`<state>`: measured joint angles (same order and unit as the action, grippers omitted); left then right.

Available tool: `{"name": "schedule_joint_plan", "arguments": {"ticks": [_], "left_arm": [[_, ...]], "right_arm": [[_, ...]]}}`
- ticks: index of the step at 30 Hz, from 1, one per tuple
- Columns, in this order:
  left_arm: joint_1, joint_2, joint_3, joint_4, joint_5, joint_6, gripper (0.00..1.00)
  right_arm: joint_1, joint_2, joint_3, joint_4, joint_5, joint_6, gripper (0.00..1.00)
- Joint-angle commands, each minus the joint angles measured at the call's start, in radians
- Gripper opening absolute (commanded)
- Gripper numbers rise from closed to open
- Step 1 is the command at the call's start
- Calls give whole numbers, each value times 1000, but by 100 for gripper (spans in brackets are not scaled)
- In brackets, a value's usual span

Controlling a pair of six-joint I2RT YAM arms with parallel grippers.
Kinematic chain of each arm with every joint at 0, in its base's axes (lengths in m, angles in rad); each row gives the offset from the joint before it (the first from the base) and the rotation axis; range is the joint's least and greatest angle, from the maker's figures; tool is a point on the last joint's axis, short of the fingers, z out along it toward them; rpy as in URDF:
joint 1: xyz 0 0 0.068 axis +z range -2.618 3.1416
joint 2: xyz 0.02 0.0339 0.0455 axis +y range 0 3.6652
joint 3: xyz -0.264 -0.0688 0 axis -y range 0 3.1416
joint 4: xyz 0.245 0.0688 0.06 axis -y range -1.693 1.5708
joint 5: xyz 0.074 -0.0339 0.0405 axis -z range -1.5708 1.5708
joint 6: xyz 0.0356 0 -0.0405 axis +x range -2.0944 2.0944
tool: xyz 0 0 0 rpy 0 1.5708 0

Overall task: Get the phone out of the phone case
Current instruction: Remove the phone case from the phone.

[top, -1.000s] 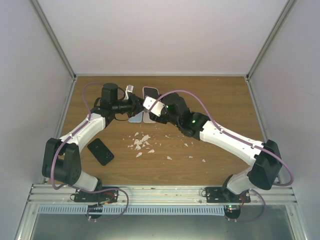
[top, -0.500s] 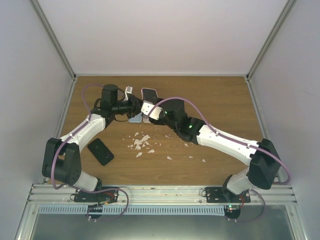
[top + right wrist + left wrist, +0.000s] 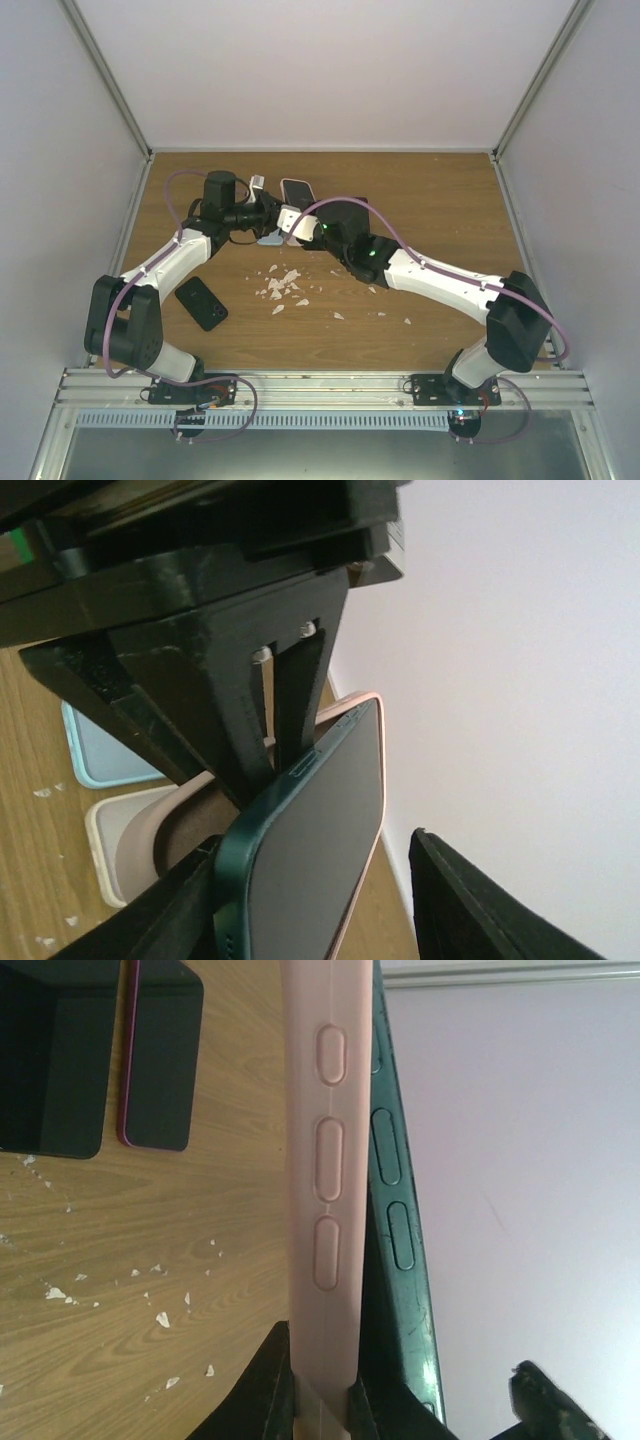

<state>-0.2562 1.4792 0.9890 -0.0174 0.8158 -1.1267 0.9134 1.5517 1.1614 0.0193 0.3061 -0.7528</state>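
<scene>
We see the left claw (image 3: 322, 1385) clenched on the pink phone case (image 3: 322, 1160), its two black fingers pinching the case's long side wall. The case is held on edge above the far middle of the desk (image 3: 430, 200). The phone (image 3: 392, 1200) is still with the case. Its dark green edge lies just beside the pink wall, and its own side buttons are uncovered along that edge.

From the right wrist we see the phone's dark screen framed by the pink rim. The right claw (image 3: 315, 860) sits astride it, unclenched. One finger (image 3: 150, 915) is close against the phone's near corner, and the other (image 3: 470, 910) stands apart with a clear gap, so this claw grasps nothing.

Below the held phone, two empty cases lie flat on the desk, a light blue case (image 3: 100, 750) and a beige case (image 3: 125, 845), side by side. The top view shows a black phone (image 3: 201, 302) lying near the left arm, well apart from the claws. White crumbs (image 3: 283, 285) are scattered across the middle of the wood. The left wrist view also shows two dark slabs (image 3: 160, 1055) flat on the desk; we cannot tell whether they are phones or cases.
</scene>
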Motion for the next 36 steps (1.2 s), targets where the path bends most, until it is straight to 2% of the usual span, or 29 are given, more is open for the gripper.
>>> {"name": "schedule_joint_plan", "arguments": {"ticks": [1,7,16,25,36], "left_arm": [[-9,-32,13,140,103,-25,0],[-10,-31,8,144,103,-27,0],[-12,-33,-4,138,93,-19,0],[-6,-8,10,48,23,64,0],[3,25,28,-42,-80,133,0]], "right_arm": [[-18,26,-20,-1,70,-37,44],[-23,12,-39,68,85,-77,20],[-31,13,-1,78,76,-85,2],[-39,-23,94,-74,6,-14,1],[-39,-72,163,-171,-51,31,1]]}}
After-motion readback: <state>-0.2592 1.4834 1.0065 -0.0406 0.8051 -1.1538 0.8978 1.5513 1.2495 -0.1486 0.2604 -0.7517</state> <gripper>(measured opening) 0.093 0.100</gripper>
